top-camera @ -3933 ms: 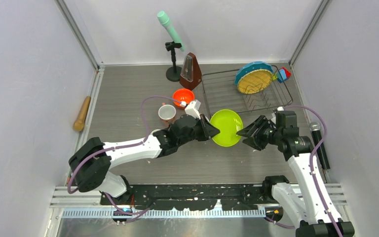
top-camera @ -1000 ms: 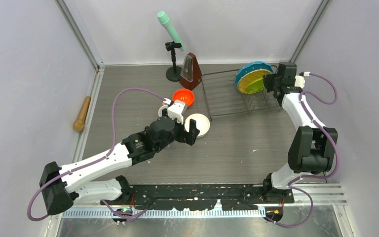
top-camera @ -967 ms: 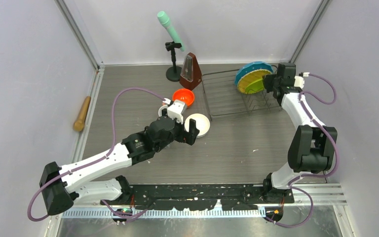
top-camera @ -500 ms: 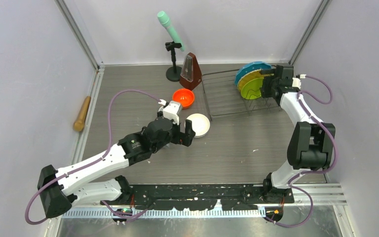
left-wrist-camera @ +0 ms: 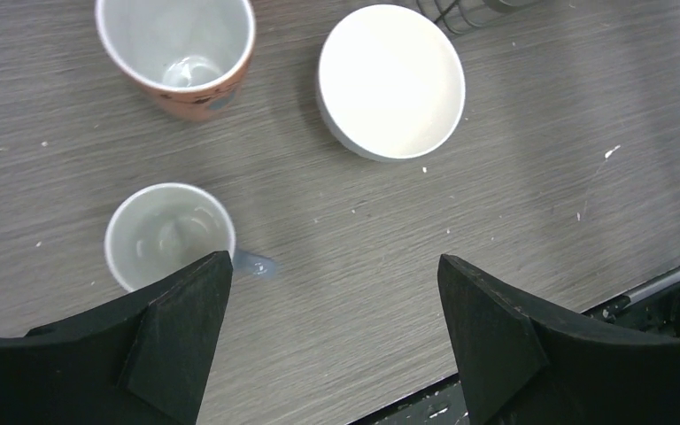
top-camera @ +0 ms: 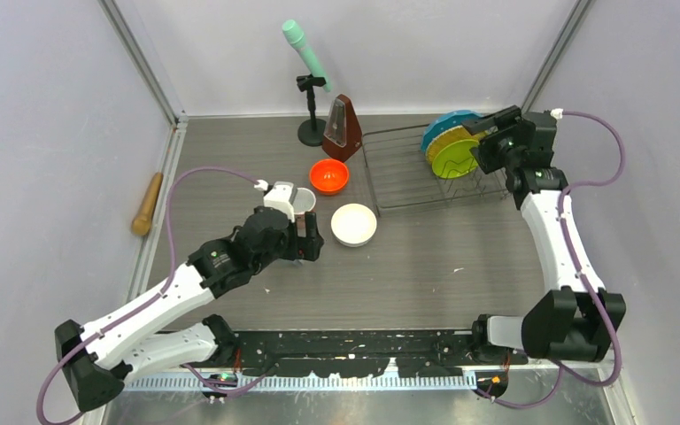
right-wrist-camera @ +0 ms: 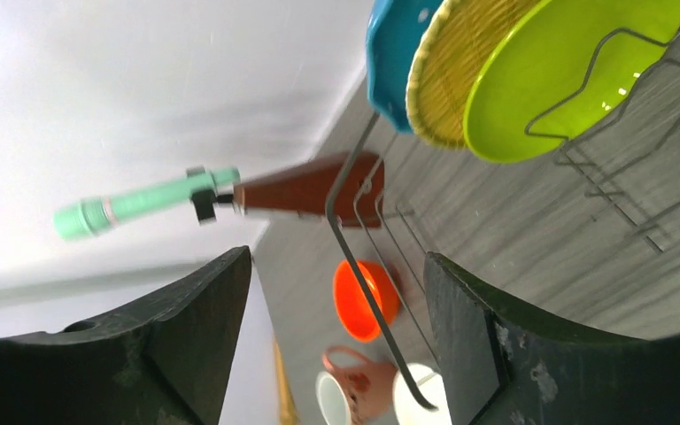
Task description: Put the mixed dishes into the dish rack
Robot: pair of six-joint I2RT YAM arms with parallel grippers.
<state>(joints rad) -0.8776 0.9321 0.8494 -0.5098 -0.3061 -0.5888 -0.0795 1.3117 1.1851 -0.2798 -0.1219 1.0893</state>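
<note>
Dish rack is seen at the table's far right. Scalloped teal plate and lime-green plate are stood upright in its right-end prongs. Right gripper is held spread and empty just beside them. White bowl, orange bowl, pinkish mug and small blue-handled mug are sat on the table left of the rack. Left gripper is held spread and empty above the small mug and white bowl.

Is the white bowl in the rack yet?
No, the white bowl sits on the table, short of the dish rack.
</note>
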